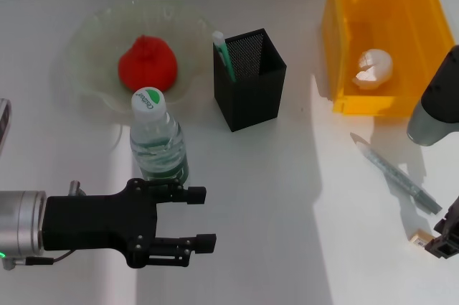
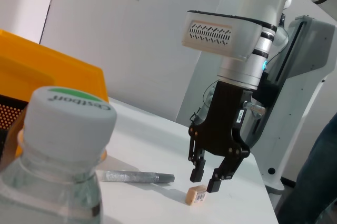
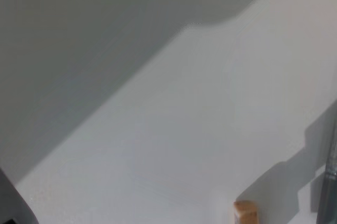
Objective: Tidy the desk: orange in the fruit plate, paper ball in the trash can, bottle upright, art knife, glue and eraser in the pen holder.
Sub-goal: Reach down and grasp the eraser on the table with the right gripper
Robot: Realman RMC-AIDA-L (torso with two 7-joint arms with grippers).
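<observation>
The orange (image 1: 147,62) lies in the glass fruit plate (image 1: 93,39). The paper ball (image 1: 374,68) lies in the yellow trash can (image 1: 337,39). The bottle (image 1: 158,136) stands upright. My left gripper (image 1: 201,217) is open and empty just in front of it. A green-and-white glue stick (image 1: 221,49) stands in the black pen holder (image 1: 249,79). The grey art knife (image 1: 396,174) lies on the table at the right. The eraser (image 1: 422,237) lies near it. In the left wrist view my right gripper (image 2: 205,180) is open just above the eraser (image 2: 196,194).
The white table (image 1: 287,197) runs to a wall at the back. The pen holder stands between the fruit plate and the trash can. The right wrist view shows the eraser (image 3: 246,212) on bare table. The left wrist view shows the bottle cap (image 2: 68,116) close up.
</observation>
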